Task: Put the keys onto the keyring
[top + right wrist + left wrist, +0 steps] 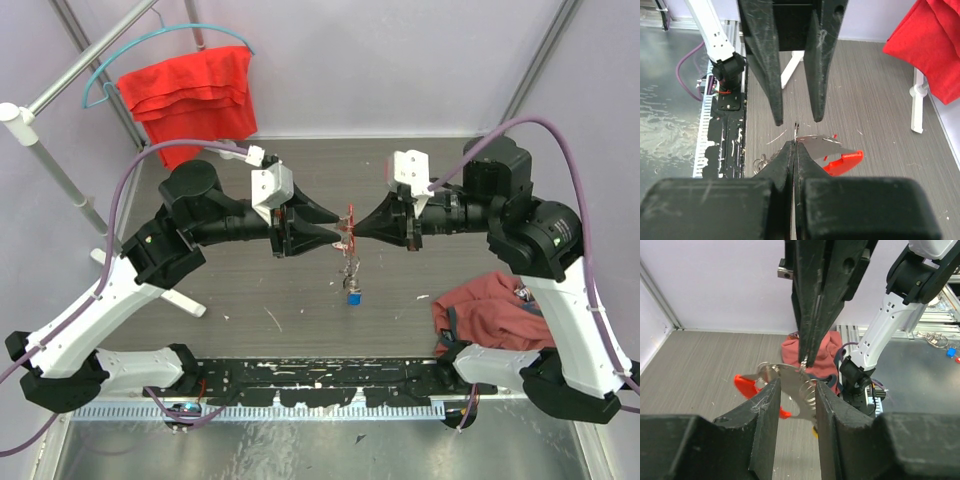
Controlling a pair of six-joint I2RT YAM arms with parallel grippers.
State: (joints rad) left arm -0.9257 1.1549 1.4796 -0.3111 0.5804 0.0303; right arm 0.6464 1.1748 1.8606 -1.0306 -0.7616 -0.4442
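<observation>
The grey wood-grain bench (330,170) carries a crumpled maroon cloth (490,312) at about 4 o'clock. A white stand foot (195,307) rests at 8 o'clock, with pale scraps (272,318) near 6.

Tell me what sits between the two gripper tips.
The keys, clamped by the right gripper, with the left gripper open at them; the top external view shows it.

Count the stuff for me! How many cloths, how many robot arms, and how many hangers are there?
Cloths: 2 (red cloth, dark red cloth)
Robot arms: 2 (left arm, right arm)
Hangers: 1 (teal hanger)
Total: 5
</observation>
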